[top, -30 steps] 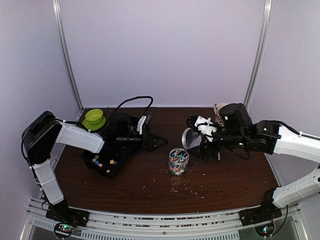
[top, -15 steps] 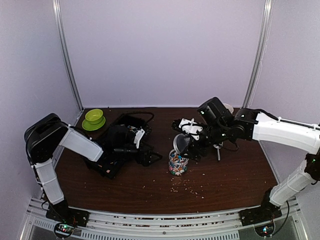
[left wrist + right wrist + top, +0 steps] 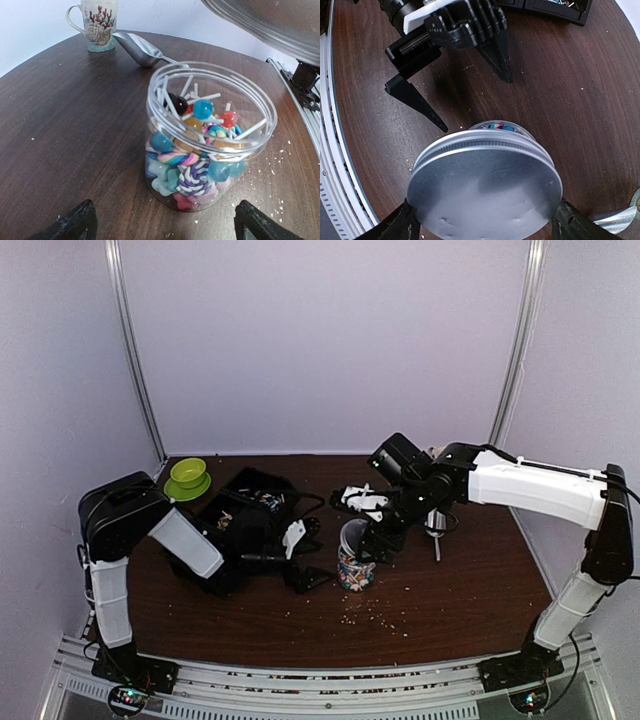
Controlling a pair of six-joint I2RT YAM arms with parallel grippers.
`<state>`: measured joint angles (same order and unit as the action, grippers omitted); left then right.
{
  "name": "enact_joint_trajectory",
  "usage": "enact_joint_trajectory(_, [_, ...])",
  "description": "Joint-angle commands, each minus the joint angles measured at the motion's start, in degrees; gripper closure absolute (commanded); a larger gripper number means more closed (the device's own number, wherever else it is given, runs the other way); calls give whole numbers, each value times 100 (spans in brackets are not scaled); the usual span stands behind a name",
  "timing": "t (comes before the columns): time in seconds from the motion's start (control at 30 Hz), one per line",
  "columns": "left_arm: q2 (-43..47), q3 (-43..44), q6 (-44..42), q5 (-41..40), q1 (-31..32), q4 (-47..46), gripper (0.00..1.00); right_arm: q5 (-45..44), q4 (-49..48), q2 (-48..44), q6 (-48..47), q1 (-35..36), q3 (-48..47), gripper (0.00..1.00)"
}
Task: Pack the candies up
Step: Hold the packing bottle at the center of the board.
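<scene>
Lid [image 3: 485,187] is over the jar [image 3: 210,135] mouth but not seated. It is tilted, and a sliver of the opening shows past its far rim in the right wrist view. Right gripper [image 3: 484,227] pinches it across the rim, one finger each side, which leaves the underside free to drop onto the mouth.

Candies [image 3: 192,167] are in the jar, more than half full. Lollipop sticks poke up near the rim, none visibly over it. A few coloured bits sit in the black tray [image 3: 255,502] on the left, too small to identify.

Left gripper [image 3: 165,225] is empty, jaws spread wide, low over the table [image 3: 65,140]. Its tips are just short of the jar, one to each side of its line. My read: it's lined up to clamp the jar so it can't slide or spin while the lid goes on. The jar looks like thin clear plastic, probably light, so bracing matters.

Task looks near done; this is the capping step. Next move needs the lid levelled, centred and lowered. Risk: a stick catching under the rim and stopping it seating.

Crumbs [image 3: 280,155] around the jar base don't matter. Scoop [image 3: 142,50] and mug [image 3: 97,25] are at the far side, close together.
</scene>
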<state>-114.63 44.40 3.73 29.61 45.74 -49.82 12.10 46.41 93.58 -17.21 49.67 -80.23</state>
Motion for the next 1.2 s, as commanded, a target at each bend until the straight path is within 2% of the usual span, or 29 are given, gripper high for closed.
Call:
enact_joint_trajectory(0.0, [-348, 307, -617, 86, 153, -370, 2, 180, 368, 137, -107, -127, -182, 14])
enact_joint_trajectory(0.17, [-788, 432, -542, 349, 202, -1048, 2, 288, 418, 291, -121, -153, -258, 14])
enact_joint_trajectory(0.5, [-1346, 966, -478, 380, 315, -1258, 2, 276, 608, 628, -134, -178, -506, 14])
enact_joint_trajectory(0.8, [-1598, 634, -407, 265, 358, -2273, 2, 66, 786, 805, -99, -194, -728, 14])
enact_joint_trajectory(1.17, [-1709, 540, -410, 125, 366, -2561, 2, -102, 915, 976, -59, -237, -810, 13])
